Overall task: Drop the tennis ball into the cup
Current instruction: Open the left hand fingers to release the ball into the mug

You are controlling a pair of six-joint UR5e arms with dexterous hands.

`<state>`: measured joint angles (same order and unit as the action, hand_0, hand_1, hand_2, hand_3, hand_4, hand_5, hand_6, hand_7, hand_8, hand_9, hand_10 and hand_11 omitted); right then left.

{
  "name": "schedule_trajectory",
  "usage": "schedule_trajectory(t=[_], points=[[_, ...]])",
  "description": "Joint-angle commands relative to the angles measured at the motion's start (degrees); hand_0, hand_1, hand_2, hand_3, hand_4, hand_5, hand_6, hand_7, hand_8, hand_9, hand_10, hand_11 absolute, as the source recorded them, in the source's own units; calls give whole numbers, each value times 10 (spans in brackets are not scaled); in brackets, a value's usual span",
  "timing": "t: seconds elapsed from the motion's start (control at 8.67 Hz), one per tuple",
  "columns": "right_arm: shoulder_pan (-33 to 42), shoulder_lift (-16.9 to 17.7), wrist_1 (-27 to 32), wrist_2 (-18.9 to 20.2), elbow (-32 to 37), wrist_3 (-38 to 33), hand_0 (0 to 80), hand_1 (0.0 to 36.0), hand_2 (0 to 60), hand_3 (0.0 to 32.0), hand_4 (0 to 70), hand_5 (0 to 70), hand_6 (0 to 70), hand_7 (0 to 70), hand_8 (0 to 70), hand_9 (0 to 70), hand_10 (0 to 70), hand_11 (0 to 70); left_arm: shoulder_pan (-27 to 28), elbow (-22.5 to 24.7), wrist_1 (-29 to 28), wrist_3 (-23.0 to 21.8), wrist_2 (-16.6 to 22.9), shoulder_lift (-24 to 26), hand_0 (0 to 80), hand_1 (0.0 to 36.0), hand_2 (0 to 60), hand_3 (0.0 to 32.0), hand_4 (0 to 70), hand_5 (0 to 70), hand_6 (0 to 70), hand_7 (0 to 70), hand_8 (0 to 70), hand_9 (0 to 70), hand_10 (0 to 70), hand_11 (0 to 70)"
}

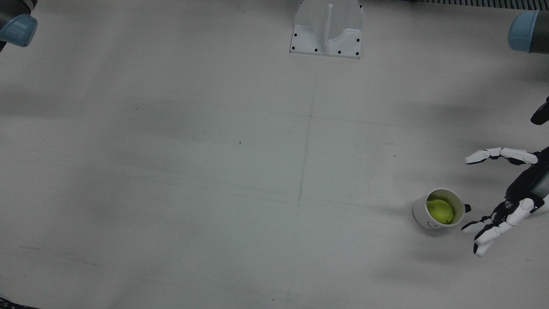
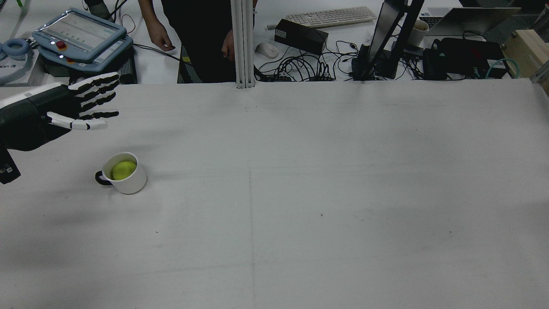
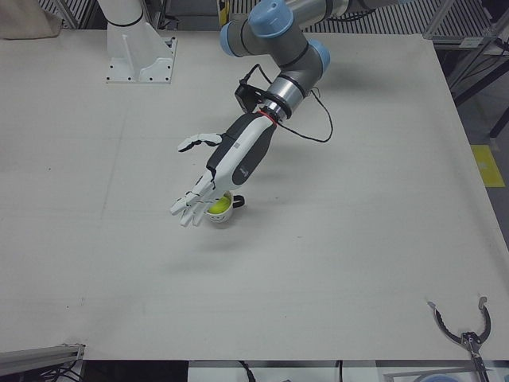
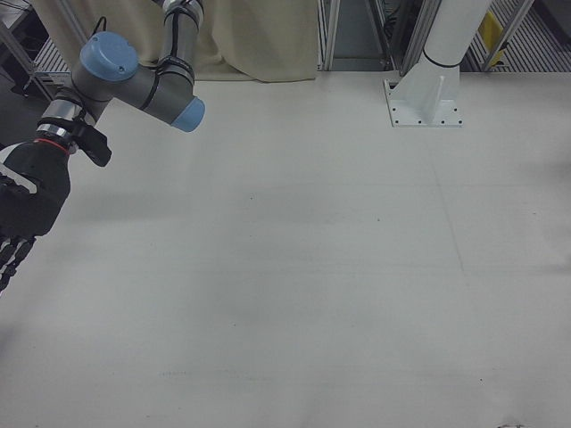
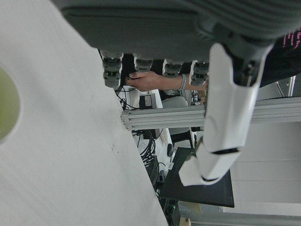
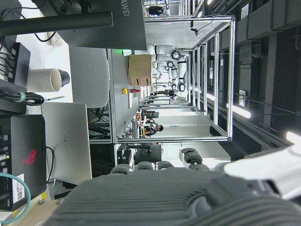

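The left hand (image 2: 64,107) hovers at the upper left of the rear view, fingers (image 2: 96,90) spread apart and holding nothing; just below it, lower in the frame, the white cup (image 2: 125,173) stands upright on the table (image 2: 326,180), with the tennis ball (image 2: 123,170) inside it; the right hand (image 4: 25,207) shows at the left edge of the right-front view, fingers extended, mostly cut off, so I cannot tell its state.

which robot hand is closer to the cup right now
Left. The left robot hand hovers open just beside the cup, which holds the tennis ball. The right robot hand is far off at the table's opposite side.
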<state>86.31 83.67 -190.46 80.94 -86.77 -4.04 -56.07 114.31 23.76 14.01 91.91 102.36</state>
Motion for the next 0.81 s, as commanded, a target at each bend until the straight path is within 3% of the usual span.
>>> schedule_trajectory(t=[0.0, 0.23, 0.35, 0.69], points=[[0, 0, 0, 0, 0, 0, 0, 0, 0, 0, 0, 0, 0, 0, 0, 0, 0, 0, -227, 7, 22, 20, 34, -4, 638, 360, 476, 0, 0, 113, 31, 0, 12, 16, 61, 126], [0, 0, 0, 0, 0, 0, 0, 0, 0, 0, 0, 0, 0, 0, 0, 0, 0, 0, -267, -16, 8, 19, 46, -57, 670, 360, 497, 0, 0, 117, 25, 0, 7, 8, 50, 112], [0, 0, 0, -1, 0, 0, 0, 0, 0, 0, 0, 0, 0, 0, 0, 0, 0, 0, -265, -19, 8, 17, 46, -64, 710, 360, 508, 0, 0, 120, 26, 0, 5, 5, 46, 108], [0, 0, 0, -1, -1, 0, 0, 0, 0, 0, 0, 0, 0, 0, 0, 0, 0, 0, -265, -13, 4, 16, 46, -64, 722, 360, 539, 0, 0, 122, 26, 0, 4, 5, 38, 98]])
